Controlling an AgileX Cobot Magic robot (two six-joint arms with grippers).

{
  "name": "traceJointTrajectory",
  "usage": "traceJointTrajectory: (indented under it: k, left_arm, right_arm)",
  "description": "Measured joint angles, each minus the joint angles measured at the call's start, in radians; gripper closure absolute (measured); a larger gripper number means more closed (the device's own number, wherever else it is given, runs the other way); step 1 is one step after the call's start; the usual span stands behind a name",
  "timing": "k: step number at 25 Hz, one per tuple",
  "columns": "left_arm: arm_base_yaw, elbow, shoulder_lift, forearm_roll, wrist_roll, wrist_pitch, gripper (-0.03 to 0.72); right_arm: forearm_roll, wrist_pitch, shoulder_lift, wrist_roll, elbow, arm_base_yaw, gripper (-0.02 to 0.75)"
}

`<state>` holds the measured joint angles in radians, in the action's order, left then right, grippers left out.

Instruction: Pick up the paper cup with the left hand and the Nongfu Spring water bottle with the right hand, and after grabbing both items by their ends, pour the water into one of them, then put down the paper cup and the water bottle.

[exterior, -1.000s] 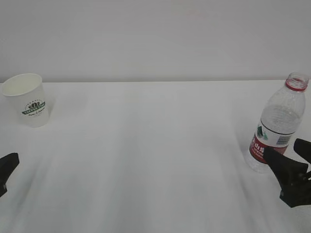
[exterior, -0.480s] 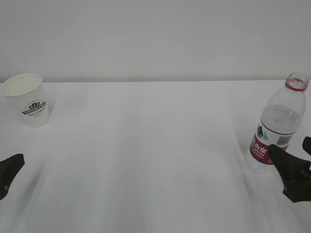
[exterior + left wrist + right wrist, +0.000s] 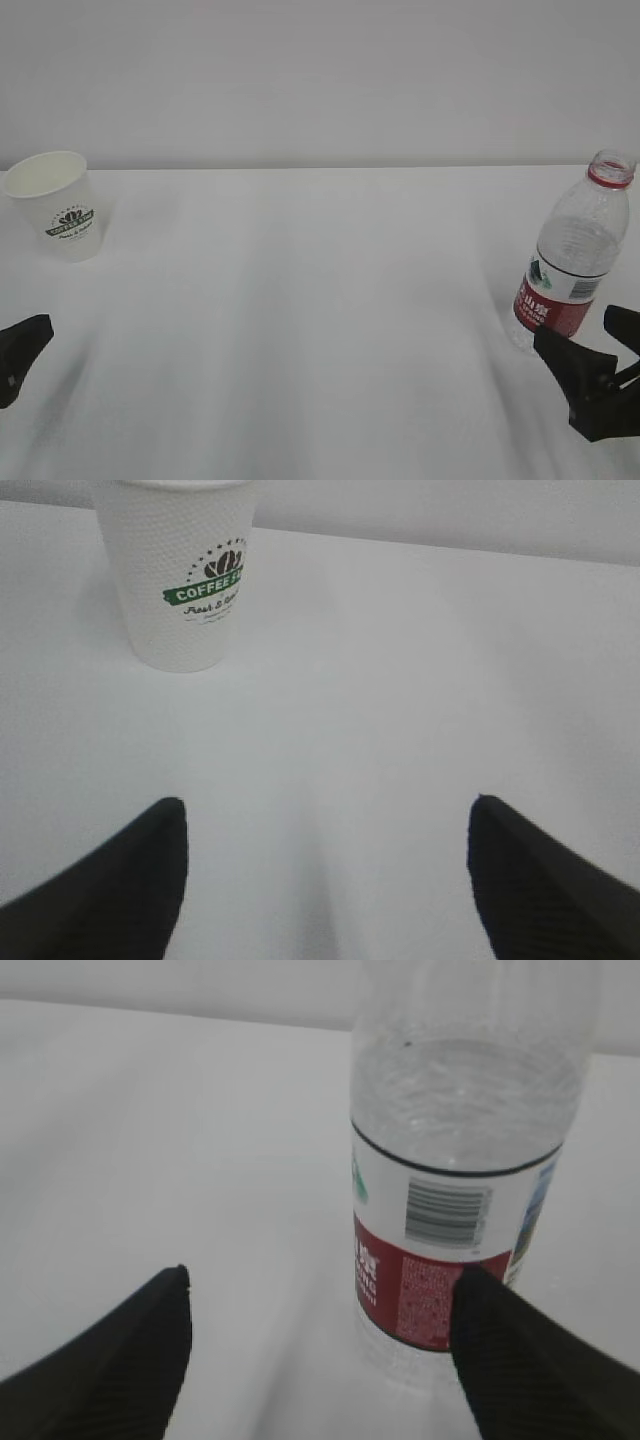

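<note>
The paper cup stands upright at the far left of the white table, white with a dark green logo. In the left wrist view the cup is ahead and to the left of my left gripper, which is open and empty. Only one finger of it shows at the exterior view's left edge. The Nongfu Spring water bottle stands uncapped at the right. My right gripper is open just in front of its base, off to the left. The bottle stands behind the right finger. I can make out the water.
The white table runs back to a plain pale wall. Nothing else stands on it between the cup and the bottle. The bottle is close to the table's right side in the exterior view.
My right gripper has shifted slightly down and left in the exterior view, away from the bottle's label. My left finger has edged a little to the right. Cup and bottle have not moved.
</note>
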<state>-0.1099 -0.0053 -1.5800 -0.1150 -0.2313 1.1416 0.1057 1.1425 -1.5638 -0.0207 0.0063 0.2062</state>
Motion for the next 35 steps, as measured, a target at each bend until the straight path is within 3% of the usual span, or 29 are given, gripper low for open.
traceJointTrajectory:
  k: [7,14,35]
  left_arm:
    - [0.000,0.000,-0.012,-0.034,0.073,0.002,0.051]
    - [0.000,0.000,-0.015,-0.057,0.076,0.002,0.053]
    - [0.000,0.000,-0.015,-0.098,0.076,0.006,0.062]
  right_arm:
    - [-0.008,0.000,-0.034,0.062,0.000,0.000,0.127]
    - [-0.089,0.002,-0.041,0.102,0.000,0.000,0.127]
    - [-0.097,0.004,-0.089,0.070,-0.054,0.000,0.127]
